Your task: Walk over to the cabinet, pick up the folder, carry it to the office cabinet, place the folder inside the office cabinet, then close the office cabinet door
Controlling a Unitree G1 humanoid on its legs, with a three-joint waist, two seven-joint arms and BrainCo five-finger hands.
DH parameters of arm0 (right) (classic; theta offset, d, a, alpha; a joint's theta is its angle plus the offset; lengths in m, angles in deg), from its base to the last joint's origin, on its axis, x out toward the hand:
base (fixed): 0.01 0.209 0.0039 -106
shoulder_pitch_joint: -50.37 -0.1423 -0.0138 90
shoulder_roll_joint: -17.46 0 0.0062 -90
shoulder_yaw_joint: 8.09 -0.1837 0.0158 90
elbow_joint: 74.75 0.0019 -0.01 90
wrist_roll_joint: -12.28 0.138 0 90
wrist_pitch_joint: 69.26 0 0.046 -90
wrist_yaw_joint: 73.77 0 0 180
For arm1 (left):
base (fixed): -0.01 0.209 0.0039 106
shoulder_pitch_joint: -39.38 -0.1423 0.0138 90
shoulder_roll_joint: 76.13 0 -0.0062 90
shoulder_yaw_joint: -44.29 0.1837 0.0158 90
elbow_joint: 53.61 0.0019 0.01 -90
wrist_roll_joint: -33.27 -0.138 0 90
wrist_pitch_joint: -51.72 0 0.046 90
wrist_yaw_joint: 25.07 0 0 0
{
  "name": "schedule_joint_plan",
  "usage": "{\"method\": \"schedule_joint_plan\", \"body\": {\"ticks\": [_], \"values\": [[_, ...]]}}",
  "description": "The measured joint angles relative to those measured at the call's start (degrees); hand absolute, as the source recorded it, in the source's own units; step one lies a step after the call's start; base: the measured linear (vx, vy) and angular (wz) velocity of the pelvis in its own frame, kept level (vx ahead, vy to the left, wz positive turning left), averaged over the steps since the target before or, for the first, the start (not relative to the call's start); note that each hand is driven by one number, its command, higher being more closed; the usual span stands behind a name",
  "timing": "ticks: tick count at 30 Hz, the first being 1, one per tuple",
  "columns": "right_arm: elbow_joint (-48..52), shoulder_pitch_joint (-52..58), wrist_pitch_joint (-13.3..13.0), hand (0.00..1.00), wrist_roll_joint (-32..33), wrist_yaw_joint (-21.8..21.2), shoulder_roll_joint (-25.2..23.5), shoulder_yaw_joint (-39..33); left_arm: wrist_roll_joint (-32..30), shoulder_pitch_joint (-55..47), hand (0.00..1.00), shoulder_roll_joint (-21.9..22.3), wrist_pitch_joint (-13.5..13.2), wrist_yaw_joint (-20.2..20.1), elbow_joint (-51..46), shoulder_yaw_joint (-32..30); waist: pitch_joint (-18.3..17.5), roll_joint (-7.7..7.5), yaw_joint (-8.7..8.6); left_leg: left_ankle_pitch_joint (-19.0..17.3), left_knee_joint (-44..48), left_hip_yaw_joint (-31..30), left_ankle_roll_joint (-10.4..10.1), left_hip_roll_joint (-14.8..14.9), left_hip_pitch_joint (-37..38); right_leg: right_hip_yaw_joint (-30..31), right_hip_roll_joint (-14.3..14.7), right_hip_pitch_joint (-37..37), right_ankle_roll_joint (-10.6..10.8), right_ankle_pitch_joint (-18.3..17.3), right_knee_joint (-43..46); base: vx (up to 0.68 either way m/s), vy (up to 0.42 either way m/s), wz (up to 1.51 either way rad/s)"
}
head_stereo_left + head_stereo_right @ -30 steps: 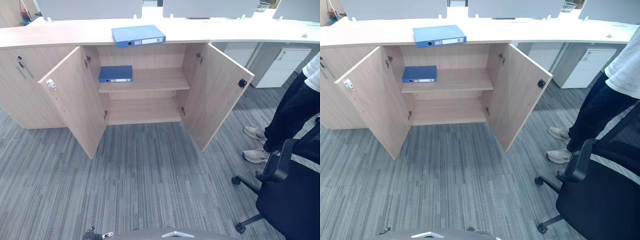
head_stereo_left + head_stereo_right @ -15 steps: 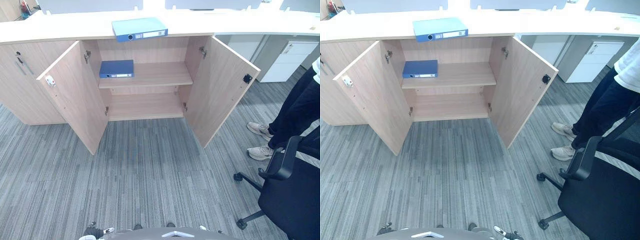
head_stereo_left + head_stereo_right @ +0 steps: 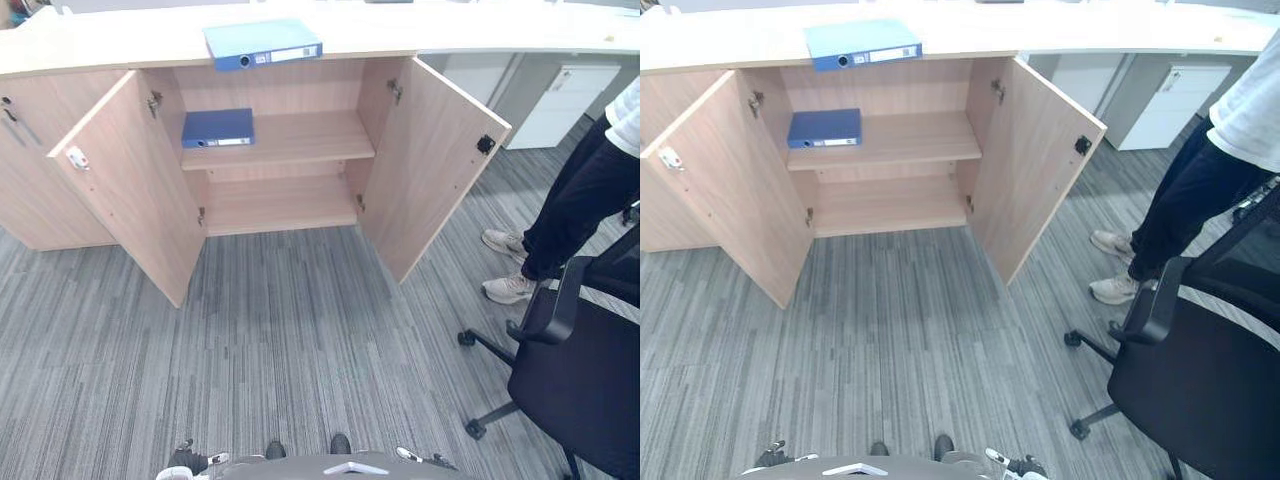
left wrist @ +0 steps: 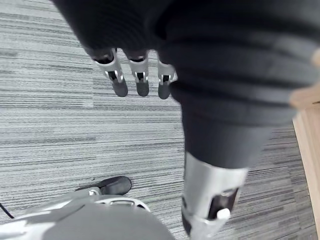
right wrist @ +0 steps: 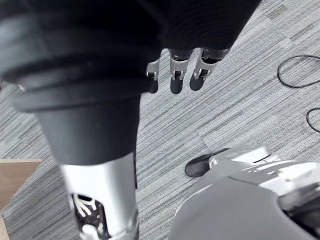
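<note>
A light blue folder (image 3: 262, 43) lies flat on the long wooden cabinet top (image 3: 120, 45). Below it the office cabinet (image 3: 280, 150) stands with both doors open, and a darker blue folder (image 3: 218, 128) lies on its upper shelf at the left. The lower shelf (image 3: 280, 200) is bare. My left hand (image 4: 141, 80) hangs over the grey carpet with straight fingers and nothing in it. My right hand (image 5: 177, 75) hangs the same way, also holding nothing. Both hands are far from the cabinet.
The left door (image 3: 125, 185) and right door (image 3: 435, 160) swing out over the carpet. A person (image 3: 580, 195) stands at the right beside a black office chair (image 3: 585, 370). A white drawer unit (image 3: 562, 100) sits under the desk at the far right.
The whole picture has shifted, so the camera has moved; the cabinet now sits a little higher and further left in view. Folders and doors have not moved.
</note>
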Motion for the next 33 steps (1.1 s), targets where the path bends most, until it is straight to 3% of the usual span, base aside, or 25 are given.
{"method": "schedule_joint_plan", "body": {"ticks": [4,6,8,9,11,12,14,16,19,20,21,23,25,27,29,31,33], "values": [[0.18,-1.25,-0.03,0.0,0.0,0.01,-0.59,-0.06,0.04,0.37,0.0,-0.73,0.0,-0.03,-0.17,0.41,0.74,-0.8,0.11,-1.44,0.38,0.55,0.24,-0.39,-0.09,0.8,-0.71,-4.08,0.62,-4.59,8.24,0.12,0.031,-0.08],[0.42,-1.28,-0.09,0.0,0.01,-0.03,-0.84,-0.22,0.16,1.07,0.0,-1.02,-0.01,-0.01,-0.25,0.33,2.3,-1.4,0.59,-3.49,3.22,0.25,0.72,-0.56,0.65,0.33,-1.82,-7.45,2.05,-8.05,19.45,0.16,0.033,0.04],[1.99,-1.26,-0.26,0.0,0.01,-0.03,-0.85,-0.2,0.15,1.6,0.0,-0.89,-0.01,0.03,-0.36,0.33,2.93,-1.07,0.64,-5.23,6.09,0.09,1.0,-0.1,1.06,-1.0,-2.64,-11.7,2.0,-8.14,31.29,0.18,0.063,0.21],[3.55,-0.6,-0.59,0.0,0.01,-0.04,-1.1,-0.16,0.13,1.92,0.0,-0.75,-0.01,0.07,-0.87,-0.23,3.29,-0.64,0.48,-7.33,8.0,-0.84,2.17,0.22,1.58,-1.39,-3.2,-15.2,1.42,-7.98,39.26,0.2,0.055,0.32],[4.68,-0.07,-1.18,0.0,0.04,-0.05,-1.49,-0.02,0.42,2.38,0.0,-0.79,0.0,0.21,-1.07,-1.18,3.55,-1.16,0.6,-9.38,9.99,-1.93,2.02,0.49,2.6,-3.22,-4.45,-18.74,1.09,-11.79,46.99,0.23,0.012,0.28],[4.71,-0.11,-1.52,0.0,0.05,-0.05,-1.55,-0.01,0.67,2.41,0.0,-0.77,0.01,0.25,-1.06,-1.28,3.55,-1.11,0.37,-9.79,9.33,-2.59,1.61,0.96,3.91,-4.59,-4.56,-20.06,1.02,-14.22,47.1,0.23,-0.007,0.27],[4.75,-0.34,-1.78,0.0,0.08,-0.06,-1.36,0.08,0.73,2.86,0.0,-0.56,-0.03,0.25,-1.18,-1.28,3.65,-0.77,-0.08,-10.22,7.89,-3.46,0.89,2.08,5.2,-7.11,-4.01,-22.23,0.75,-15.22,41.9,0.27,-0.048,0.23],[4.63,-0.82,-1.7,0.0,0.1,-0.02,-0.96,0.13,0.8,3.77,0.0,-0.5,-0.04,0.26,-1.13,-1.11,3.88,-0.41,-0.55,-10.98,7.15,-4.14,-0.47,3.27,5.81,-7.82,-2.44,-24.32,-0.09,-12.83,32.06,0.33,-0.099,0.22],[4.38,0.46,-1.59,0.0,0.07,0.01,-1.08,0.06,1.13,3.95,0.0,-0.12,-0.54,0.22,-0.99,-1.49,3.92,-0.47,-1.61,-13.04,5.54,-6.06,-4.02,3.79,9.28,-5.19,-1.93,-23.28,-1.36,-5.79,21.76,0.41,-0.19,0.43],[4.33,1.47,-1.6,0.0,0.23,0.0,-1.62,-0.41,1.13,3.74,0.0,0.47,-0.6,0.23,-1.01,-2.24,3.97,-0.26,-1.72,-13.82,5.89,-6.04,-5.32,4.25,10.96,-5.63,-2.05,-22.7,-2.46,-0.98,22.85,0.6,-0.324,0.39],[4.57,1.15,-1.57,0.0,0.0,0.02,-0.94,-0.58,1.14,3.89,0.0,1.8,-0.65,0.23,-1.18,-3.25,3.99,0.96,-1.63,-14.18,7.95,-5.53,-6.07,5.91,11.24,-6.69,-1.11,-22.14,-3.34,-2.66,24.38,0.61,-0.347,0.26],[4.83,1.1,-1.62,0.0,-0.04,0.02,-0.12,0.05,1.15,4.77,0.0,3.71,-1.3,0.15,-2.15,-6.11,4.23,2.21,-1.64,-14.84,26.85,-3.87,-7.49,9.0,2.57,-7.35,-0.18,-19.81,-4.43,-5.06,22.98,0.46,-0.298,0.18],[5.12,1.33,-1.41,0.0,-0.02,0.26,0.86,0.64,1.29,4.81,0.0,6.97,-1.87,0.08,-4.72,-9.71,4.94,3.92,-0.92,-14.42,53.58,-1.64,-7.47,16.41,-7.45,-7.88,2.79,-12.46,-5.44,-5.77,18.65,0.46,-0.266,-0.07],[5.57,1.35,-1.46,0.0,0.06,0.38,0.93,2.27,1.24,5.11,0.0,7.09,-2.14,0.02,-5.96,-9.74,5.58,2.98,-0.21,-14.59,60.74,1.07,-7.23,20.33,-10.57,-7.02,3.82,-7.23,-6.9,-6.94,16.75,0.4,-0.207,-0.31],[7.25,0.83,-1.49,0.0,0.13,0.35,0.49,2.66,1.24,6.03,0.0,6.67,-2.21,0.11,-5.93,-9.73,5.71,2.25,0.06,-14.66,60.52,3.29,-7.11,21.56,-14.65,-5.57,3.91,-4.28,-6.9,-7.99,14.68,0.34,-0.136,-0.37],[7.54,-0.02,-1.54,0.0,0.21,0.36,0.49,2.4,1.25,6.27,0.0,7.14,-2.29,0.15,-5.98,-9.42,5.58,2.48,0.09,-15.08,56.12,5.96,-6.32,21.81,-18.23,-4.4,3.83,-1.91,-6.39,-8.17,12.68,0.28,-0.016,-0.3],[7.85,-0.67,-1.52,0.0,0.23,0.35,-0.07,2.4,1.27,6.61,0.0,7.19,-2.41,0.22,-6.42,-9.17,5.52,2.56,1.35,-14.86,43.48,8.2,-6.42,20.08,-19.89,-2.96,3.39,1.68,-5.22,-8.47,10.13,0.29,0.092,-0.27]]}}
